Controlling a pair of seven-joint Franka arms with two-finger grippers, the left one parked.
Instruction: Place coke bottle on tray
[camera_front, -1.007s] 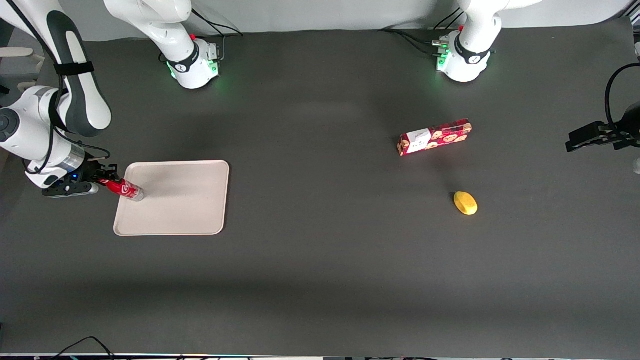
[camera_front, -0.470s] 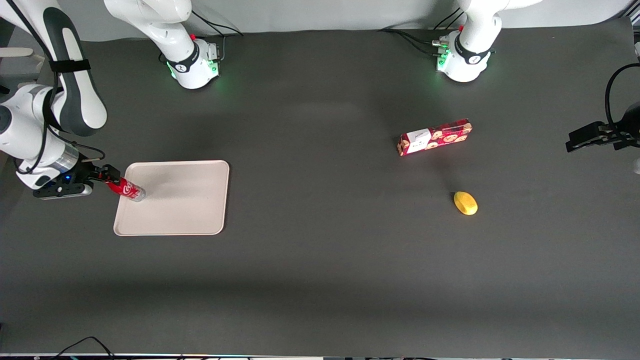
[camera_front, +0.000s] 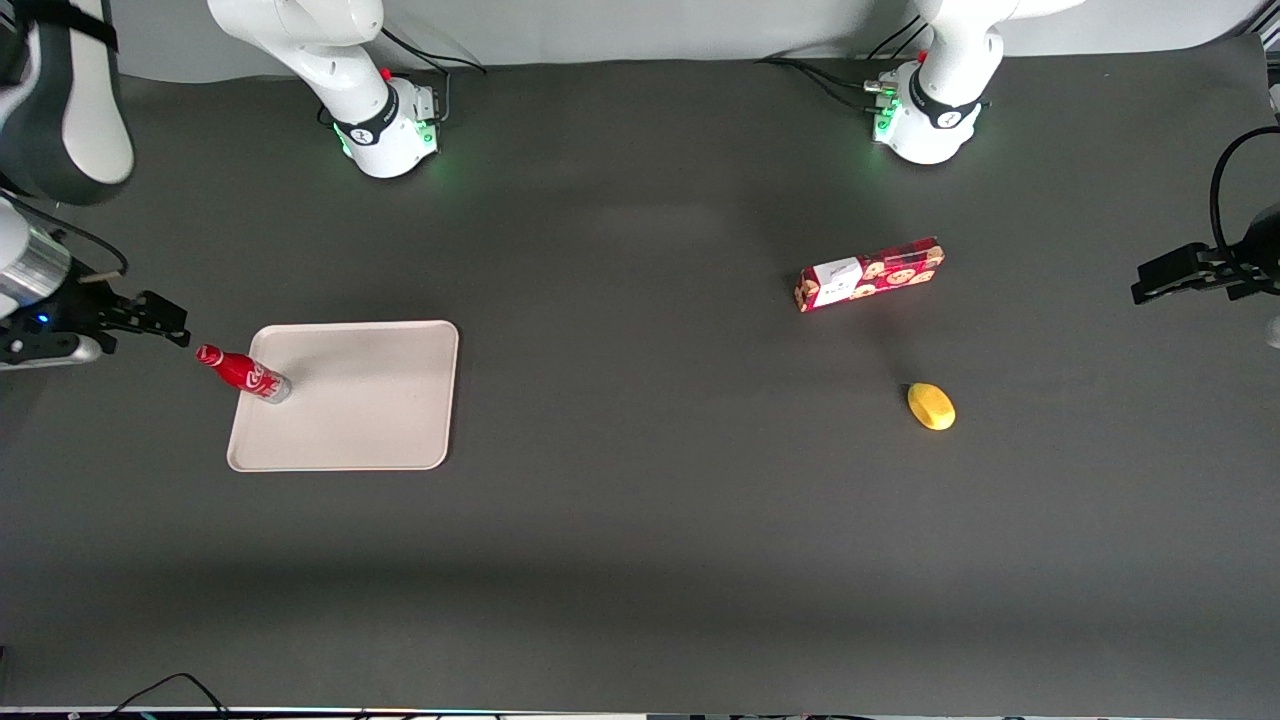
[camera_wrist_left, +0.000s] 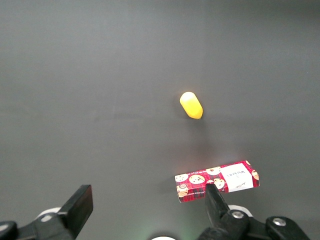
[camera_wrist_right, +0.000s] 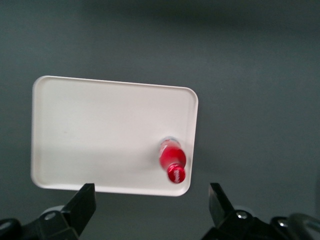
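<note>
The small red coke bottle (camera_front: 243, 373) stands upright on the beige tray (camera_front: 370, 400), close to the tray's edge at the working arm's end. It also shows in the right wrist view (camera_wrist_right: 172, 159), standing on the tray (camera_wrist_right: 100, 130) near one corner. My gripper (camera_front: 160, 320) is open and empty, raised clear of the bottle and off the tray, toward the working arm's end of the table. In the right wrist view its two black fingers (camera_wrist_right: 82, 205) stand wide apart with nothing between them.
A long red cookie box (camera_front: 868, 274) and a yellow lemon-like object (camera_front: 931, 406) lie toward the parked arm's end of the table; both show in the left wrist view, the box (camera_wrist_left: 217, 181) and the yellow object (camera_wrist_left: 191, 105). The table is dark grey.
My gripper has let go of the coke bottle's cap, opened, and pulled up and away from the tray. The bottle stays standing on the tray.
</note>
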